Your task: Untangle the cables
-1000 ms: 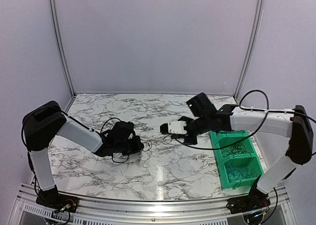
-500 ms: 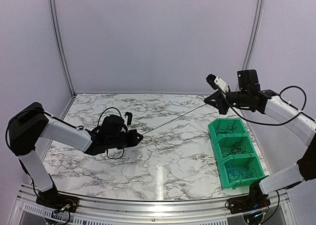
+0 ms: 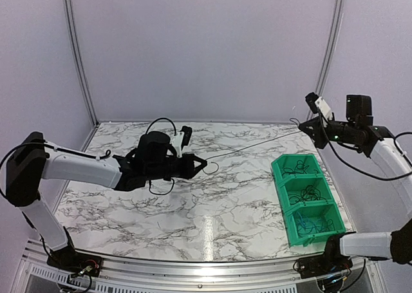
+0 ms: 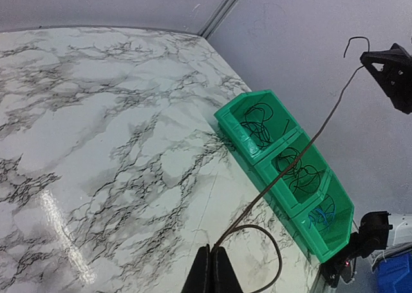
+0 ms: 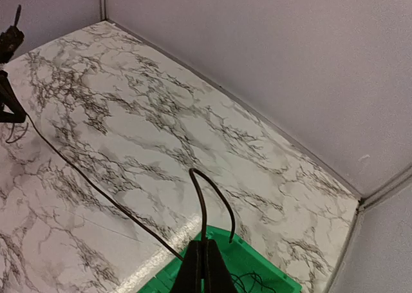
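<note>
The bin (image 3: 315, 237) sits along the right edge of the surface (image 3: 212, 209), by the near corner, w/ other cables (image 3: 308, 193) curled in its compartments; prob. the drop spot for freed strands. The left end effector (image 3: 198, 163), mid-surface, is clenched on one end of a thin black cable (image 3: 255, 145), a small loop hanging past its tips. The cable runs taut, off the surface, toward the far right corner. There the right end effector (image 3: 304, 127), raised above the bin's far end, pinches the other end, short tail curling out. Arms are spread wide to pull it straight so any knot shows; none visible btwn the grips. Judged ready for binning.
</note>
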You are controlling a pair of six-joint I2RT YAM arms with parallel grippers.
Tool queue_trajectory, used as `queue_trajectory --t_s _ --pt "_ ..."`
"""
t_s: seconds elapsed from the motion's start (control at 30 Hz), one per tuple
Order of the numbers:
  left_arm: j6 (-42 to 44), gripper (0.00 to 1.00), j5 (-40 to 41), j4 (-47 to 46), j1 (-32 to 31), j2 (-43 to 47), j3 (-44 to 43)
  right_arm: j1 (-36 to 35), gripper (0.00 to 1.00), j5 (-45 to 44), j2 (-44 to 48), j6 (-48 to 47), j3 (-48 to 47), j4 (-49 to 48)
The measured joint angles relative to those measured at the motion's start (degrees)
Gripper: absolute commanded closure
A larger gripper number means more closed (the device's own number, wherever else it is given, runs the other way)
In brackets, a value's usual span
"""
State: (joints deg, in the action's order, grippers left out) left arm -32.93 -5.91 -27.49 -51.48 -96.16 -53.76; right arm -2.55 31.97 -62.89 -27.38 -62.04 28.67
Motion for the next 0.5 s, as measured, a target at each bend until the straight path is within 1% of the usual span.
queue_trajectory --t_s 0.1,0.2,0.43,0.47,0.5 --pt "0.52 1.0 -0.04 1.25 -1.73 -2.62 -6.08 3.72 1.0 -3.72 4.17 -2.73 2.82 2.21" --pt "0.63 1.0 -0.11 2.08 -3.41 -8.02 -13.66 5.84 1.0 -7.58 7.26 -5.22 6.14 3.93" --pt "0.02 1.0 -1.68 5.2 -6.71 -23.41 -30.29 6.38 1.0 -15.3 12.02 -13.57 17.03 10.29" --pt "-0.17 1.0 -1.84 5.53 -7.06 -24.85 -31.82 6.36 0.99 -16.9 12.15 -15.3 18.73 12.11" --pt "-0.5 1.0 -2.12 6.23 -7.48 -26.53 -33.75 6.38 0.95 -17.57 12.13 -15.91 19.34 12.96"
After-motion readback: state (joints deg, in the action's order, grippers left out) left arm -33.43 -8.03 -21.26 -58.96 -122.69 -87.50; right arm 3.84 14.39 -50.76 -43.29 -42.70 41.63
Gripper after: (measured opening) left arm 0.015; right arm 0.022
